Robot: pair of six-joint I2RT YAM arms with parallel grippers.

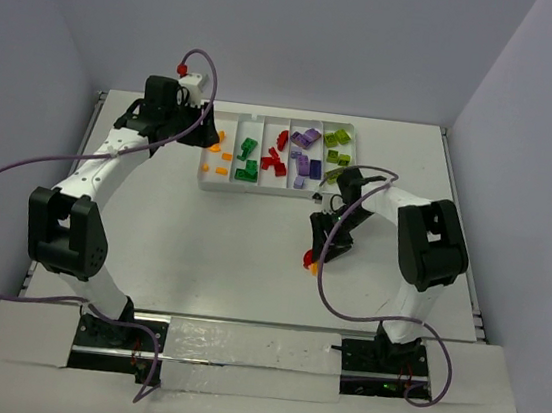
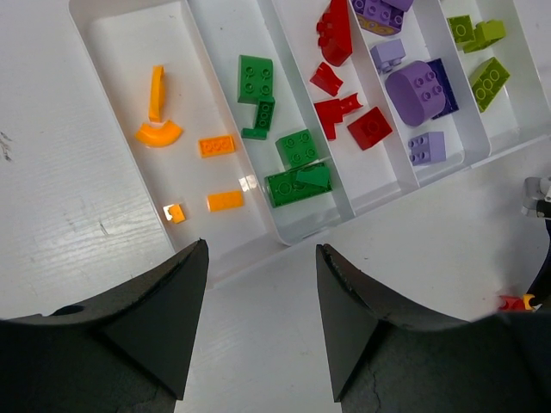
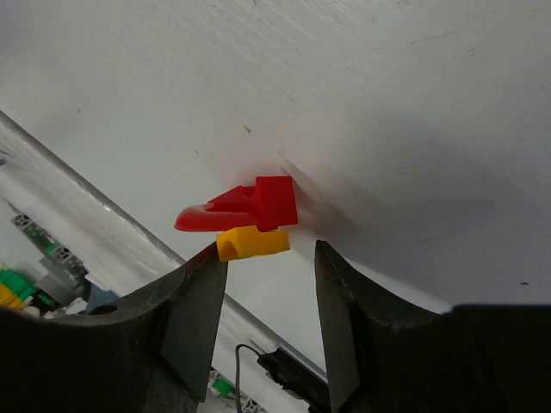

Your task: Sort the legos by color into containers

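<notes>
Left claw (image 2: 261, 258): open and empty, black fingers spread wide, hovering over the white surface (image 1: 230, 251) just off the near edge of the tray.
Right claw (image 3: 269, 258): open, low over the surface, one finger on each side of the loose yellow-orange brick; nothing gripped, with a clear gap on one side.
Flat white plastic tray (image 2: 288, 234): at the far middle of the surface, divided into five long compartments side by side.
Orange bricks (image 2: 217, 146): five small pieces in the leftmost compartment, two of them curved.
Dark green bricks (image 2: 298, 146): in the second compartment, clustered toward its near end.
Red bricks (image 2: 370, 127): in the middle compartment.
Purple bricks (image 2: 415, 86): in the fourth compartment, one large and rounded.
Lime green bricks (image 2: 489, 82): in the rightmost compartment.
Loose red wedge-shaped brick (image 3: 258, 205): on the bare surface, well apart from the tray, touching the yellow-orange brick.
Loose yellow-orange brick (image 3: 251, 243): small and rounded, on the surface between the right claw's fingertips.
</notes>
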